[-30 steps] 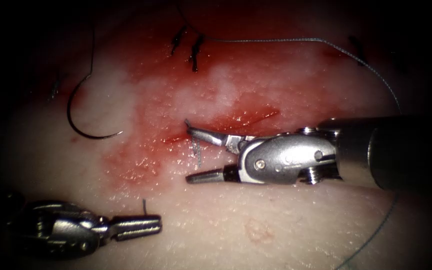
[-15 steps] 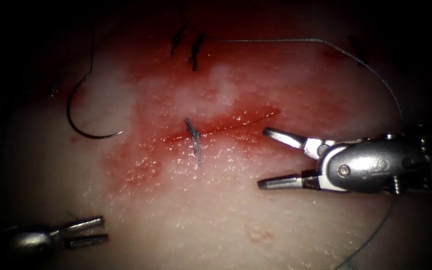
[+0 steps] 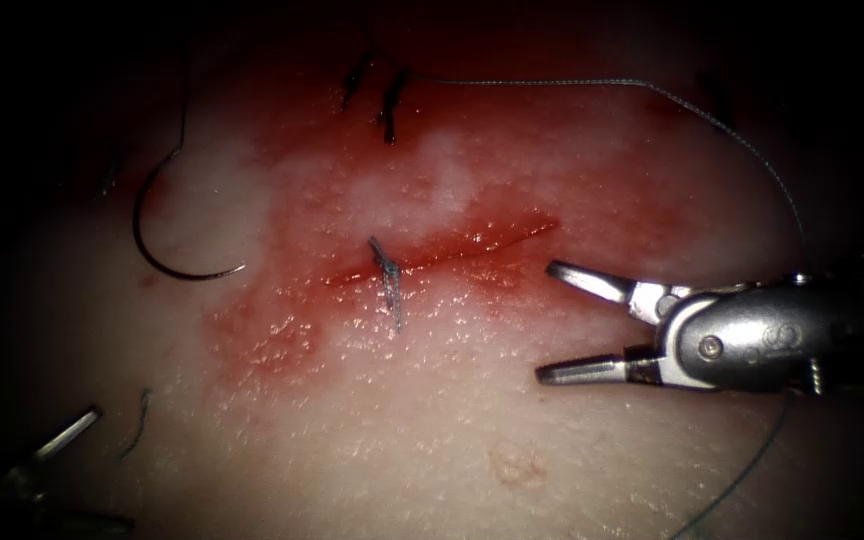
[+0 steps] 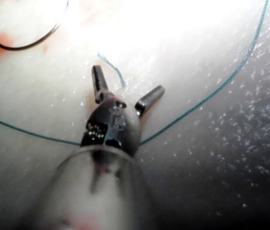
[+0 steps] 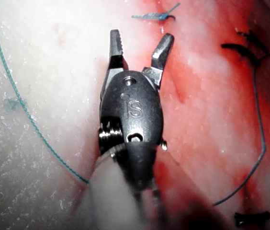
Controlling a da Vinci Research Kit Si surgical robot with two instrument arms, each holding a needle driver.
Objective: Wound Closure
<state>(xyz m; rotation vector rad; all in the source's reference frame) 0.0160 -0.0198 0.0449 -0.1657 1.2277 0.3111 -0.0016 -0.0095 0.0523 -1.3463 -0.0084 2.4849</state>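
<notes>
While both tools are gaping wide and holding nothing, the needle point(image 3: 174, 235) is lying loose on the tissue point(image 3: 432, 440) left of the cut point(image 3: 452, 250), not in it. One short stitch point(image 3: 388, 282) is crossing the cut, with older knots point(image 3: 389, 100) above; the cut's right stretch is still gaping unstitched, so closure looks partial. Since a second ago, the right tool point(image 3: 552, 322) has been backing away rightward from that stitch, and the left tool point(image 3: 62, 470) has been retreating, leaving a cut end of thread point(image 3: 138, 425) behind.
</notes>
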